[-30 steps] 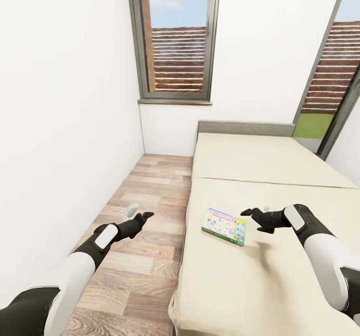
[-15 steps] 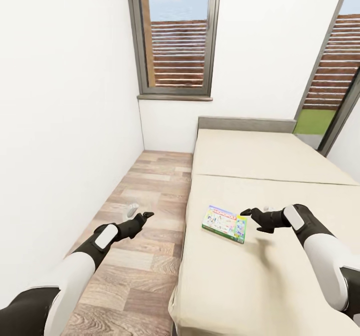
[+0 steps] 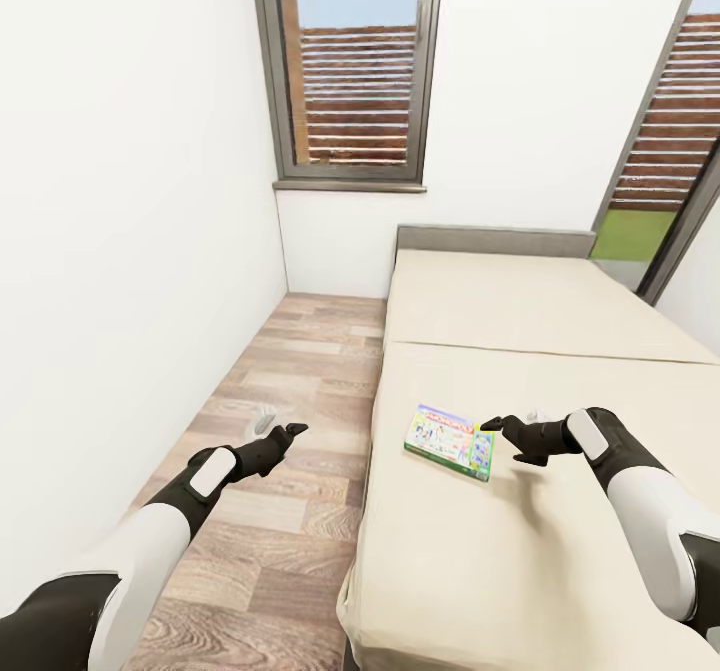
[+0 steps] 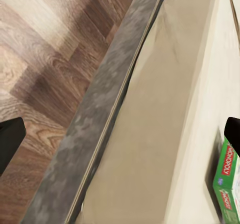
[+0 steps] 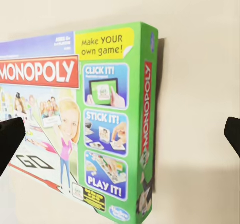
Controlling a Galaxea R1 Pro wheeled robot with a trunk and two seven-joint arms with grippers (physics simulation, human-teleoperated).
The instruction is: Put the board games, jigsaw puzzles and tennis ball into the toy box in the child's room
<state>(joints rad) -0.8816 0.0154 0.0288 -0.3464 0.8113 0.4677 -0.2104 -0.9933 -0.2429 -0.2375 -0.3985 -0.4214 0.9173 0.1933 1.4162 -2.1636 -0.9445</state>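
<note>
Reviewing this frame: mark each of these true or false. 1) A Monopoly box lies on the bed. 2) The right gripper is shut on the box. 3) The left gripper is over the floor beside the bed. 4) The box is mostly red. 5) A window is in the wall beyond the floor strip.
1) True: the Monopoly box lies flat on the bed.
2) False: the right gripper is open, next to the box.
3) True: the left gripper is over the wood floor.
4) False: mostly green.
5) True: the window.

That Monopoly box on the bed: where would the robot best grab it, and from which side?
Probably its green short end, nearest the right gripper. The Monopoly box lies flat on the bed, so open fingers could close over that thin edge, coming in from the robot's right.
</note>
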